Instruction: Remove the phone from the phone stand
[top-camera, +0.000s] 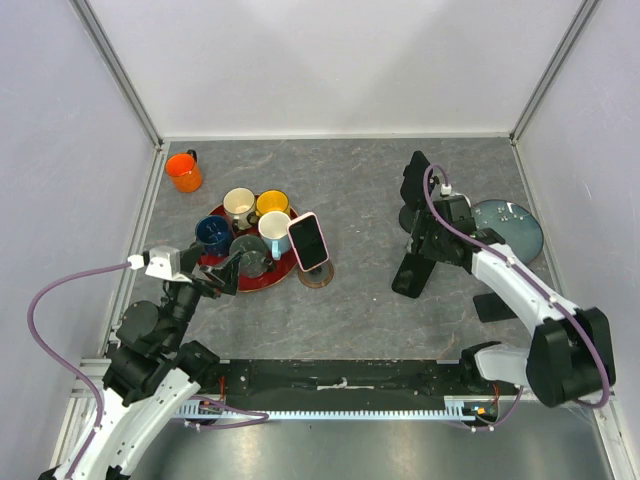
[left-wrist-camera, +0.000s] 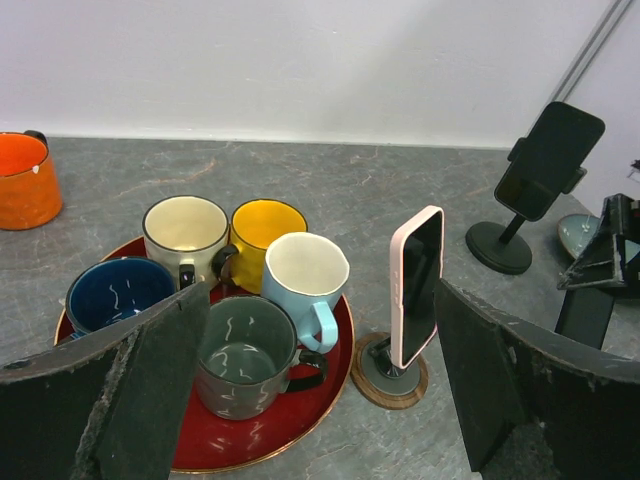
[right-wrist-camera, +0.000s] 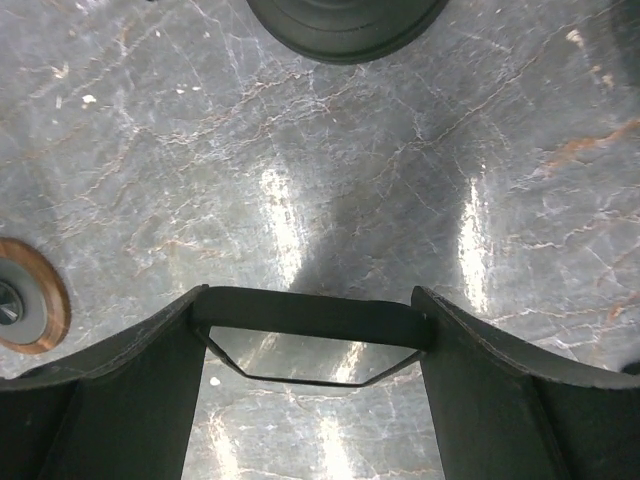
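Note:
A pink-cased phone (top-camera: 309, 241) stands upright on a round wood-rimmed stand (top-camera: 318, 275) beside the red tray; it also shows in the left wrist view (left-wrist-camera: 415, 285). A black stand (top-camera: 414, 190) stands at the back right. My right gripper (top-camera: 420, 255) is shut on a black phone (top-camera: 409, 276), held upright with its lower end at the table, in front of the black stand. The phone's edge spans my right fingers (right-wrist-camera: 310, 318). My left gripper (top-camera: 238, 270) is open and empty over the tray's near side, left of the pink phone.
A red tray (top-camera: 270, 287) holds several mugs. An orange mug (top-camera: 184, 171) sits at the back left. A blue-grey plate (top-camera: 510, 225) lies right of the black stand. A dark flat piece (top-camera: 492, 305) lies under the right arm.

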